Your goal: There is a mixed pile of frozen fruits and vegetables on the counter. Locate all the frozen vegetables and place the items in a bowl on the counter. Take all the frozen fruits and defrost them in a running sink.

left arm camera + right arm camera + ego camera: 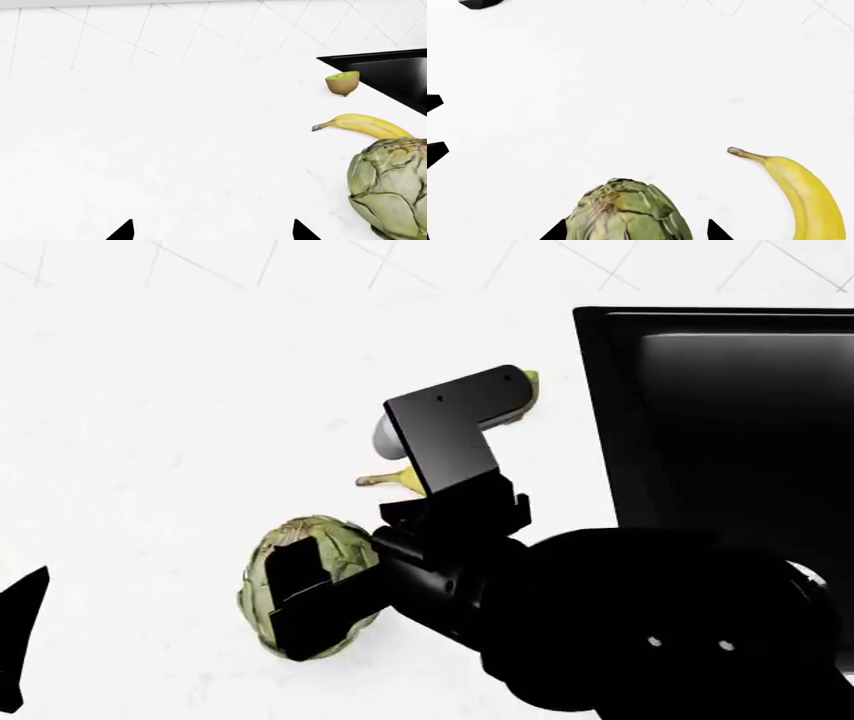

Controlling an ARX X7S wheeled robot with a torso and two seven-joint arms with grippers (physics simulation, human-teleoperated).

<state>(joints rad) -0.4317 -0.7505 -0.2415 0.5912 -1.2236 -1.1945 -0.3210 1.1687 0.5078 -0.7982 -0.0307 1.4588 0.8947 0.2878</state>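
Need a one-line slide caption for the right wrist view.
Right gripper straddling the artichoke on the white counter, banana lying apart beside it.

Green artichoke (310, 575), banana (365, 125), halved kiwi (343, 82) on white counter (167, 160).

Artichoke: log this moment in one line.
right gripper open around artichoke | left gripper open, empty | banana, kiwi on counter

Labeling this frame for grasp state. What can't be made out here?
- Right gripper: fingertips flank the pale green scaly artichoke; contact is cut off by the right wrist view's edge.
- Halved brown-skinned kiwi: mostly hidden behind the right arm in the head view.
- Curved yellow banana: far end cut off.
- Bowl: in no view.
- Glossy black sink: drains, faucet unseen.
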